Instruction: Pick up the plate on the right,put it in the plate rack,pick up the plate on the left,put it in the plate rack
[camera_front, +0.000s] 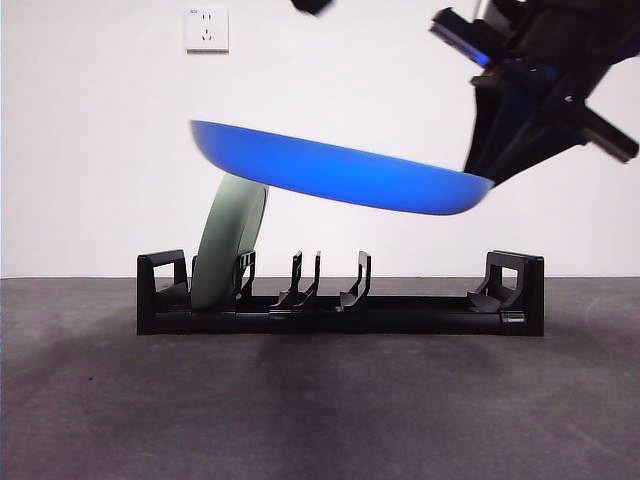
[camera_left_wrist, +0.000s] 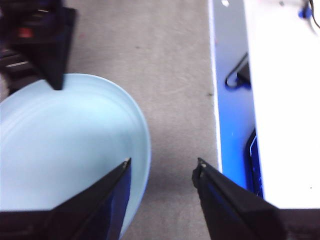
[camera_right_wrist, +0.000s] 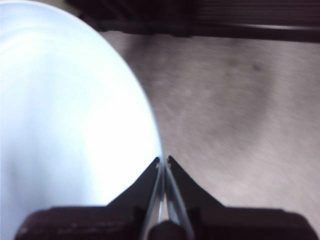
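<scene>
blue plate (camera_front: 340, 172) tilted above plate rack (camera_front: 340, 300)

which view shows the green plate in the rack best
The front view: the green plate stands on edge, leaning, in the plate rack near one end, partly behind the blue plate that the right gripper holds. Neither wrist view shows the green plate; both show the blue one.
</scene>
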